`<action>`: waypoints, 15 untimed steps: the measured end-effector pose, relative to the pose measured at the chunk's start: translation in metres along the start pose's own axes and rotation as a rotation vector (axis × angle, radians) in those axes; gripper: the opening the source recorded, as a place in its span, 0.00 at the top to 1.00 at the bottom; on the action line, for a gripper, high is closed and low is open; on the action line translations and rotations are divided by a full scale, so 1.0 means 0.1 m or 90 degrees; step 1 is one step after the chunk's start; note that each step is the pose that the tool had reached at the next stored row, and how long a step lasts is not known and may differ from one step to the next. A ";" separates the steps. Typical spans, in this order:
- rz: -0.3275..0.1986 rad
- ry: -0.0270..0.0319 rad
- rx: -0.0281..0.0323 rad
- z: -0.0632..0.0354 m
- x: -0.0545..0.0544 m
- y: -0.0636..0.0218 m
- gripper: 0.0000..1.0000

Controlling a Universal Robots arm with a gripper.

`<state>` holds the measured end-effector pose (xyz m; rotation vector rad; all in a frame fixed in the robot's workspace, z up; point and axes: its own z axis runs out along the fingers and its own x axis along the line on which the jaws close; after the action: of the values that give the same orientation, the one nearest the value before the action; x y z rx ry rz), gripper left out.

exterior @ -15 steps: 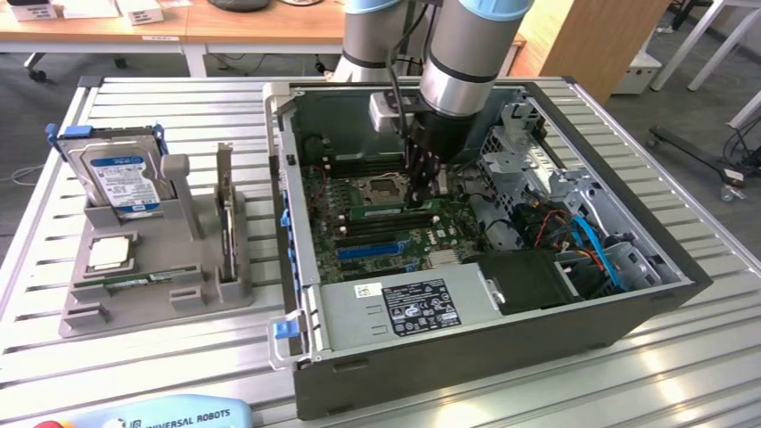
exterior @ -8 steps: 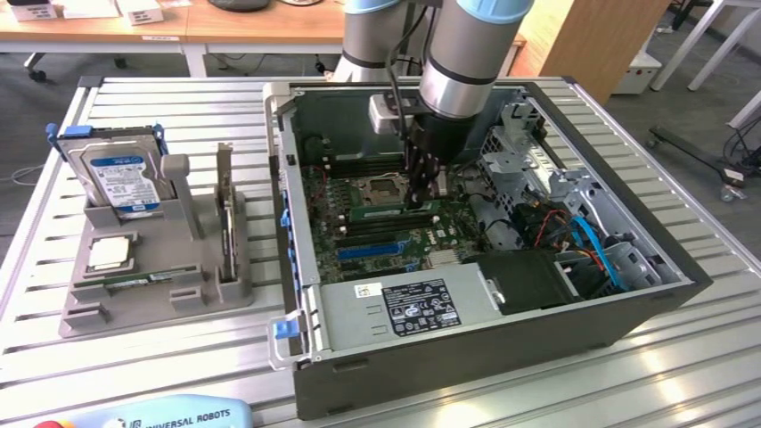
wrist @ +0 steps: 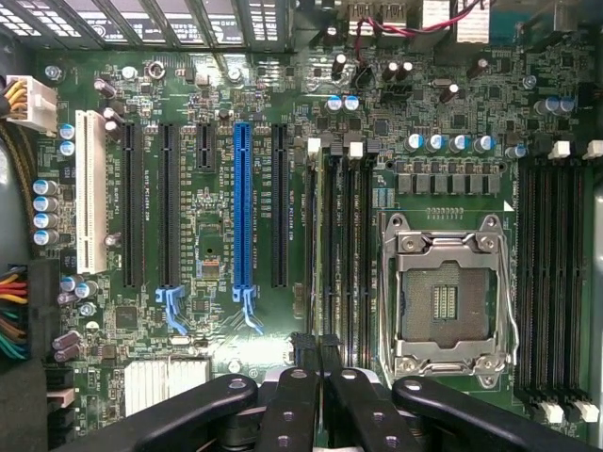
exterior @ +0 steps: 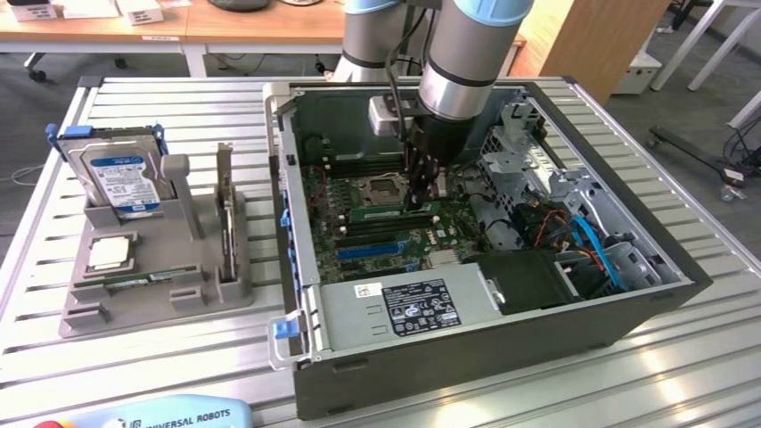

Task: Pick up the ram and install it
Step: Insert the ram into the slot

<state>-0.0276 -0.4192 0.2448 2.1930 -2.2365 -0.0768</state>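
Down inside the open computer case [exterior: 476, 366], over the motherboard [wrist: 141, 311]: gripper [exterior: 419, 203] [wrist: 316, 356] drawn narrow, seemingly clamped on the ram [exterior: 387, 215] [wrist: 318, 254], standing edge-up among the memory slots [wrist: 363, 245] near the processor socket [wrist: 448, 301]. At the exterior view's left, a grey tray [exterior: 155, 303] with a blue-labelled hard drive [exterior: 119, 174]. Reads "UNIVERSAL ROBOTS" on the blue pendant [exterior: 178, 415] nearest the camera; case sticker [exterior: 411, 308] too small to read

Probably a robotics lab: slatted metal workbench [exterior: 155, 366], open computer case [exterior: 535, 343], wooden desks [exterior: 238, 27] behind.
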 end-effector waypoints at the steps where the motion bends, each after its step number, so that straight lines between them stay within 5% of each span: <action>1: 0.000 0.0000 0.0001 0.001 0.00 0.000 0.88; 15: 0.000 0.0001 0.0002 0.029 -0.02 0.006 0.88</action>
<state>-0.0283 -0.4172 0.2419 2.1931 -2.2366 -0.0764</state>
